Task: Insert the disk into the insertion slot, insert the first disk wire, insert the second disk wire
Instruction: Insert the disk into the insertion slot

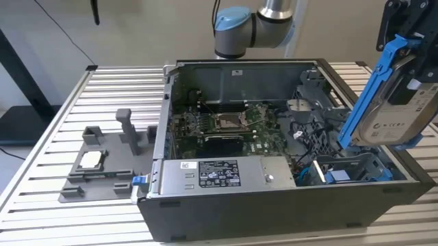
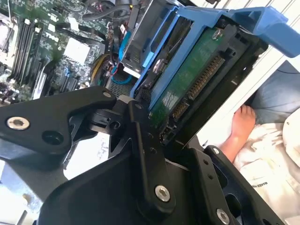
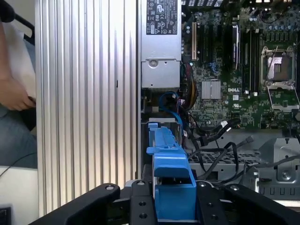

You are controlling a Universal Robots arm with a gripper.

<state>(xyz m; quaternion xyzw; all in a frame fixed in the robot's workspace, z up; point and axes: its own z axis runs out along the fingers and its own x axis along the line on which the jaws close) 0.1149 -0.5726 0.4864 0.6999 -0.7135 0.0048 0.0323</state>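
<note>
Ribbed metal desk (image 1: pixel 116 82) carries an open computer case (image 1: pixel 274 205). Above its near corner on the exterior view's right, the tool (image 3: pixel 174 206) pinches the blue-framed disk (image 1: pixel 397 115), held steeply tilted on edge just over the insertion slot (image 1: pixel 352 169), not yet inside.

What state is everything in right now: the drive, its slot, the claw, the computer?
the disk: held in the air, tilted, above the case, not in its slot.
the insertion slot: empty.
gripper: fingers shut on the disk's blue carrier.
computer case: lying on its side, open.
processor socket: uncovered.
</note>
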